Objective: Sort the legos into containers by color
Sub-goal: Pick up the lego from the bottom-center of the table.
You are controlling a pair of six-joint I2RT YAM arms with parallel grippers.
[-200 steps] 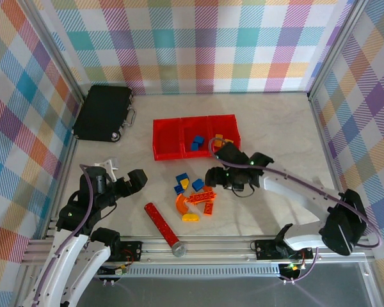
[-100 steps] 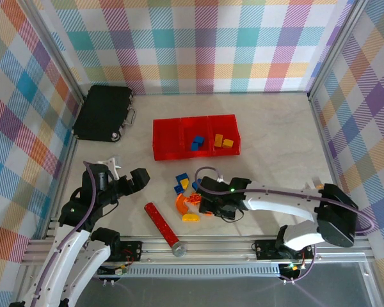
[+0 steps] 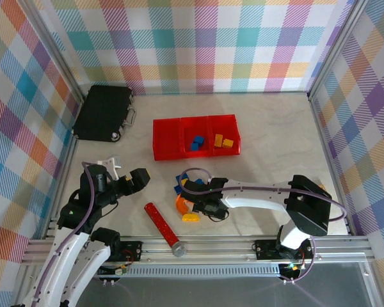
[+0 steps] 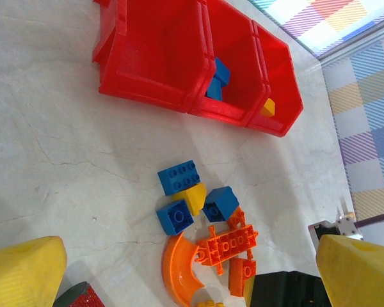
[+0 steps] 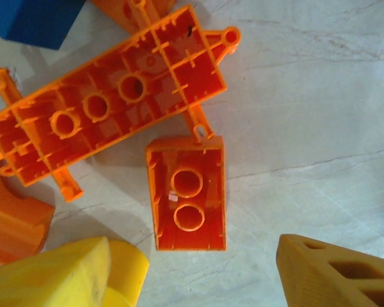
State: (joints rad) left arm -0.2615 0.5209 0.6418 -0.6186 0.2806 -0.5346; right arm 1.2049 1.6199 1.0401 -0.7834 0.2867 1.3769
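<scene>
Loose legos lie in a pile mid-table: blue bricks (image 4: 179,177), a yellow one (image 4: 195,195), an orange arch (image 4: 178,272), a long orange plate (image 5: 109,102) and a small orange brick (image 5: 187,201) lying studs-down. My right gripper (image 3: 201,206) is low over the pile, open. Its fingers (image 5: 336,272) flank the near end of the small orange brick without touching it. My left gripper (image 3: 139,179) hangs open to the left of the pile, its yellow fingers (image 4: 22,272) wide apart. The three red containers (image 3: 165,137) hold blue bricks (image 3: 196,142) in the middle and yellow ones (image 3: 223,141) on the right.
A black case (image 3: 104,113) lies at the back left. A red cylinder with a grey end (image 3: 163,228) lies near the front rail, left of the pile. Checkered walls close in three sides. My right arm (image 3: 262,195) stretches across the front right.
My right arm swung from beside the containers down and left onto the pile, and its jaws have narrowed. The left arm has barely moved.
</scene>
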